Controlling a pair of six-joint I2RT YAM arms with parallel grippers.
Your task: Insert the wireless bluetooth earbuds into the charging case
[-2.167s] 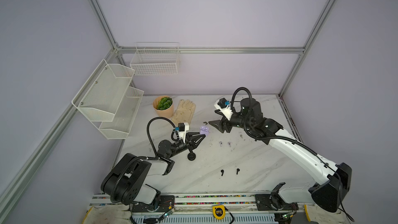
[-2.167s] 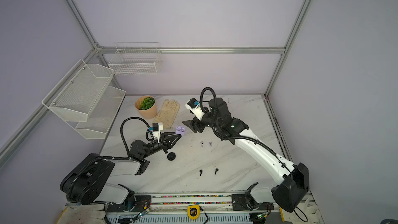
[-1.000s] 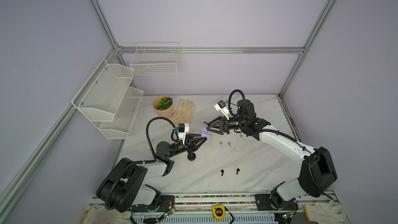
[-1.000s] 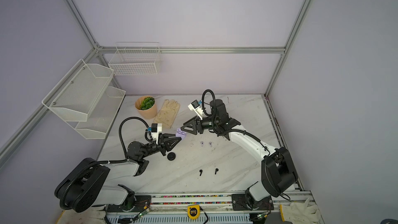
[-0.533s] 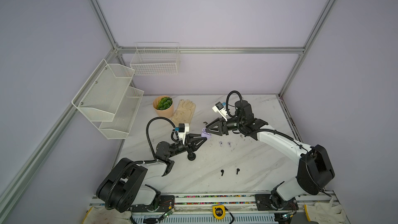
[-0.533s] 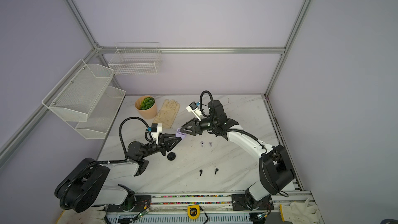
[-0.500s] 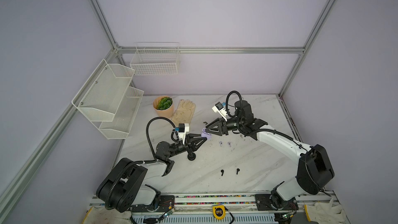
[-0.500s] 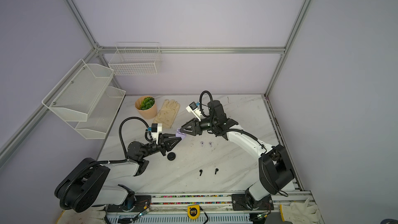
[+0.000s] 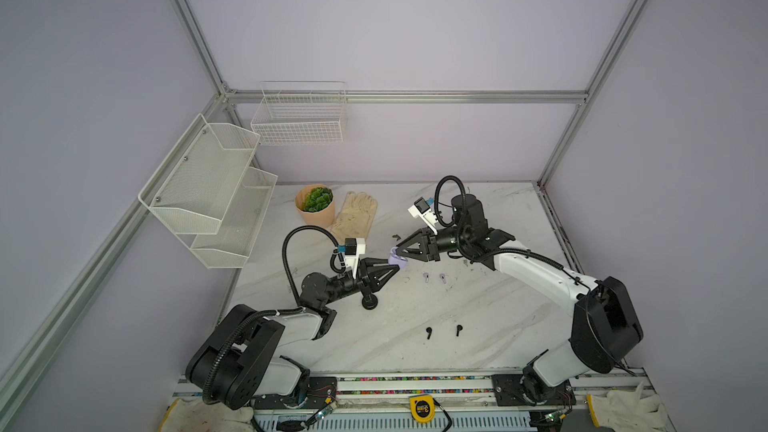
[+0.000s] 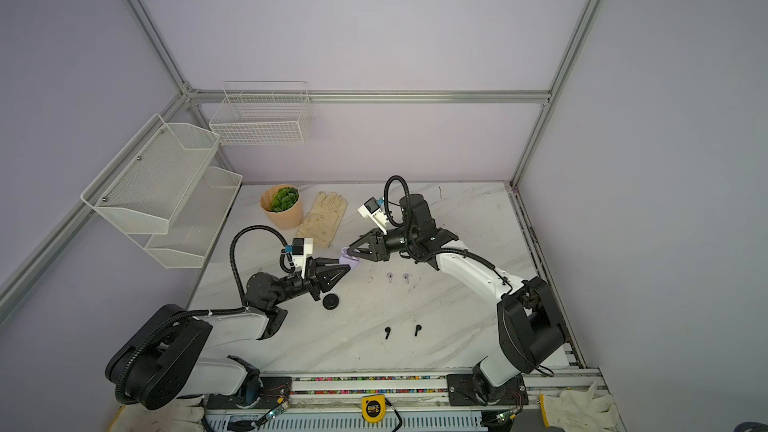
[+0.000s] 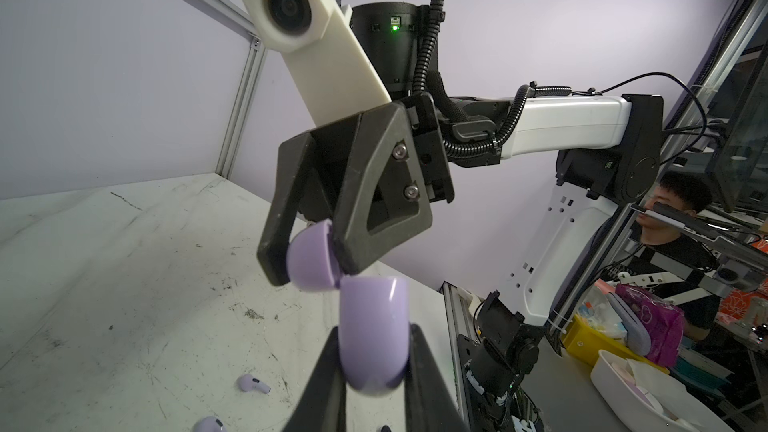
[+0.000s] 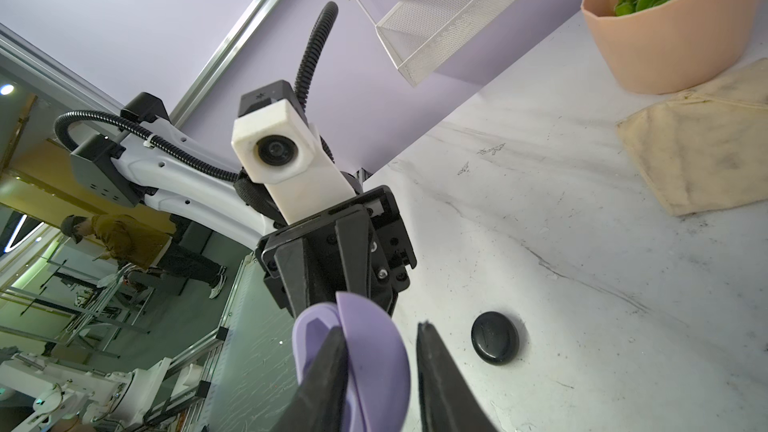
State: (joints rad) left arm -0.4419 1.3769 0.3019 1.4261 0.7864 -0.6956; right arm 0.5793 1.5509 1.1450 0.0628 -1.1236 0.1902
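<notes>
Two hands share one lilac charging case: the left hand is clamped on its base, the right hand straddles the lid with narrow jaws, one finger not yet touching. An off-axis pull could slip off the lid or twist the base out of the left hand. Lilac earbuds lie on the counter below the right hand, black earbuds farther off.

Right side of table lies bare. Centre is crowded: left gripper and right gripper meet at the lilac case, black case near, seemingly clear of both. Back left, pot and glove block.
</notes>
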